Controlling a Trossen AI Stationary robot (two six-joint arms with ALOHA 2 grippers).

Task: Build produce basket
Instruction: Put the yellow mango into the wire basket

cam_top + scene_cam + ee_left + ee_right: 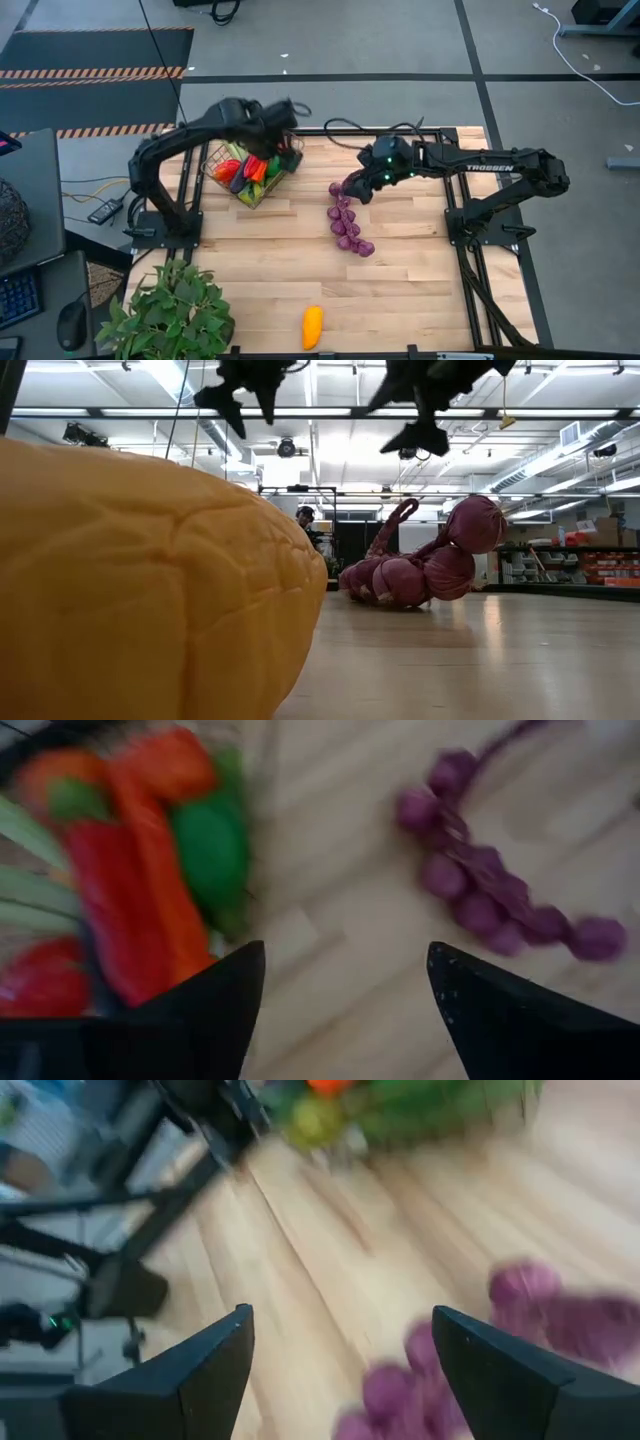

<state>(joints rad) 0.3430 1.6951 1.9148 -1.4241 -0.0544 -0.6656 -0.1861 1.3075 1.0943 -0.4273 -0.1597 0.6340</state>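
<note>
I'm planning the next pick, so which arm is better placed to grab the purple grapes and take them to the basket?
Right. The right gripper hangs open just at the upper end of the grapes, which lie on the table. The left gripper is open too, but sits over the basket, farther from them.

This is a large robotics lab or workshop hall. The butcher-block table (400, 280) stands on a grey concrete floor (330, 40) crossed by hazard-striped mats (95, 72) and loose cables. Across the table, an open ceiling with strip lights (330, 410) spans shelving stacked with red bins (600, 565). A keyboard (15, 298) sits on a side desk.
</note>
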